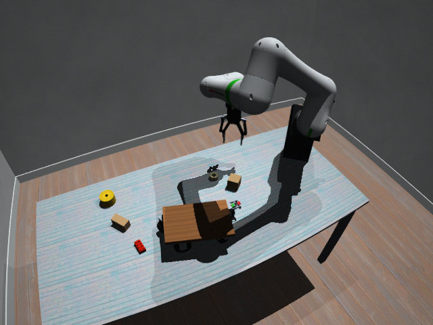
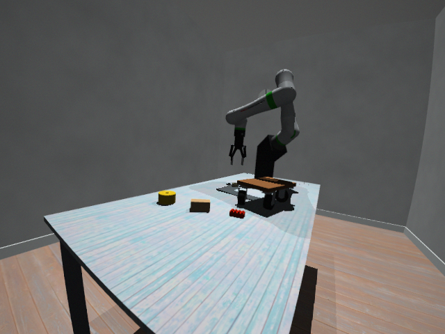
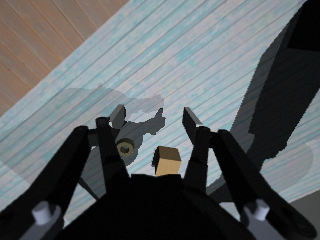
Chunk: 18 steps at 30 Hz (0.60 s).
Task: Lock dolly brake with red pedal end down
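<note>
The dolly (image 1: 197, 220) is a brown wooden platform on black casters, standing on the table's middle. It also shows in the exterior view (image 2: 265, 184). At its far right corner the caster's brake pedal (image 1: 235, 204) shows a red end and a green end; it is too small to tell which end is down. My gripper (image 1: 232, 141) hangs high above the table, behind the dolly and well apart from it. Its fingers stand partly apart with nothing between them, as the wrist view (image 3: 152, 117) shows.
A small dark ring (image 1: 213, 175) and a tan cube (image 1: 233, 181) lie below the gripper. A yellow spool (image 1: 107, 196), a tan box (image 1: 120, 221) and a red brick (image 1: 139, 246) lie left of the dolly. The robot's black base (image 1: 297, 139) stands at the back right.
</note>
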Each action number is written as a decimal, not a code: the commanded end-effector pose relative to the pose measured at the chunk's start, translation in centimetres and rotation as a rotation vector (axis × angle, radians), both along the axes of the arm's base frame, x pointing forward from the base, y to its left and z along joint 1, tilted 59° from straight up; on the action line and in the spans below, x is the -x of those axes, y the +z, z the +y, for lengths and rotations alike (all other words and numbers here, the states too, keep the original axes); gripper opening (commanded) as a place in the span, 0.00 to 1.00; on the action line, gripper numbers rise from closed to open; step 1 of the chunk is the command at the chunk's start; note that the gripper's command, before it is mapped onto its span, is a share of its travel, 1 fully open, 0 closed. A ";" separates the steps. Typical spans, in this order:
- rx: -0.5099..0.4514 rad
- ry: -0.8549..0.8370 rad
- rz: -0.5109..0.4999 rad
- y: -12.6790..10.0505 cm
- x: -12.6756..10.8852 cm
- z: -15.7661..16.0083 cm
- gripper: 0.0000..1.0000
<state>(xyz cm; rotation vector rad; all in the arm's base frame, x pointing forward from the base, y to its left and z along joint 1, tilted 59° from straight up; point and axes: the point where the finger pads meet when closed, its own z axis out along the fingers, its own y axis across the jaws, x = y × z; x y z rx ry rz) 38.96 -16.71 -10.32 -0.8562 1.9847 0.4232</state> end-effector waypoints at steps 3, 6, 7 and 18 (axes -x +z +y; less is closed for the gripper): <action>0.079 0.059 -0.048 6.9 -2.7 1.1 0.00; 0.126 0.097 -0.083 11.2 -3.9 2.4 0.00; 0.126 0.097 -0.083 11.3 -3.9 2.5 0.00; 0.246 0.199 -0.197 23.2 -5.4 8.5 0.00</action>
